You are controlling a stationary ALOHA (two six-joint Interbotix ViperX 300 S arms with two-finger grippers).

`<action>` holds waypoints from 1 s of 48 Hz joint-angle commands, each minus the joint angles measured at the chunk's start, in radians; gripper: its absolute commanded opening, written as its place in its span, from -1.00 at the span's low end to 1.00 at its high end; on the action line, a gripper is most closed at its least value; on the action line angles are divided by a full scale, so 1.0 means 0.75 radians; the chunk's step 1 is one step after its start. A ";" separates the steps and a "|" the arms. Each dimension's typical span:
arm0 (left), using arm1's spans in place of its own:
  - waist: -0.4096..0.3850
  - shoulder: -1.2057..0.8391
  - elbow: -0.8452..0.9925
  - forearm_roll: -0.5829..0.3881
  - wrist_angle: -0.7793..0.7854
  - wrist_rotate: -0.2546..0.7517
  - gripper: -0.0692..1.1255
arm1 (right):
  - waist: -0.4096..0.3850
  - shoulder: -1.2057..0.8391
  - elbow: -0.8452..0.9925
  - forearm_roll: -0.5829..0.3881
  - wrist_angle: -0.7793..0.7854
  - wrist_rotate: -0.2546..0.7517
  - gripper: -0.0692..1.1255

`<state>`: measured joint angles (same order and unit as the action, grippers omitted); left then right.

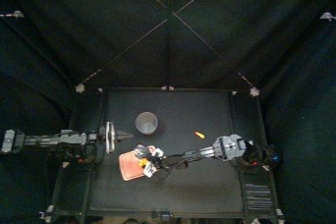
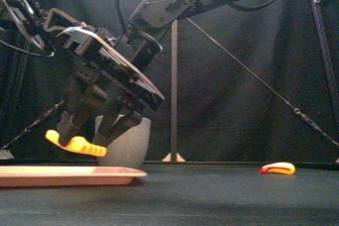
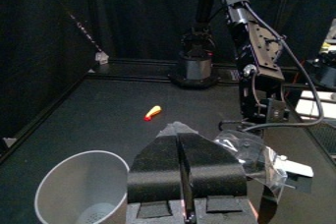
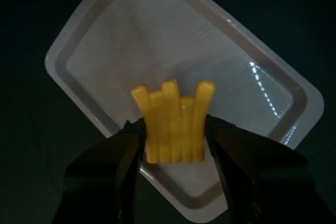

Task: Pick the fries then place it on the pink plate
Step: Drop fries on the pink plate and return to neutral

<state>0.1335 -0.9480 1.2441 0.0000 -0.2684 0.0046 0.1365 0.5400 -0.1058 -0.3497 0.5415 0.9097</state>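
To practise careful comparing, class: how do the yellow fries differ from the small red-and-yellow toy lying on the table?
The fries hang in the right tool above the pink plate; the small toy lies loose on the table, with nothing touching it. The fries are plain yellow; the small toy shows red too. Both carry some yellow.

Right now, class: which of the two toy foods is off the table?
The yellow fries, held in the right gripper above the pink tray; the small red-and-yellow toy lies on the table, apart.
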 commanded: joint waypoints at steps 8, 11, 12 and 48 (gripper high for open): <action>0.010 0.004 -0.016 0.002 -0.004 0.000 -0.87 | -0.006 -0.045 -0.043 -0.012 -0.010 -0.002 0.63; 0.012 0.004 -0.016 0.002 -0.004 0.002 -0.87 | -0.006 -0.047 -0.041 -0.022 -0.010 -0.004 0.63; 0.012 0.006 -0.016 0.002 -0.004 0.002 -0.87 | -0.004 -0.047 -0.039 -0.027 -0.010 -0.004 0.63; 0.016 0.004 0.002 0.002 -0.004 0.002 -0.87 | -0.037 -0.495 0.487 -0.397 -0.548 0.221 0.63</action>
<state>0.1427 -0.9480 1.2609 0.0000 -0.2669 0.0046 0.1197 0.2485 0.2301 -0.6167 0.1657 1.0769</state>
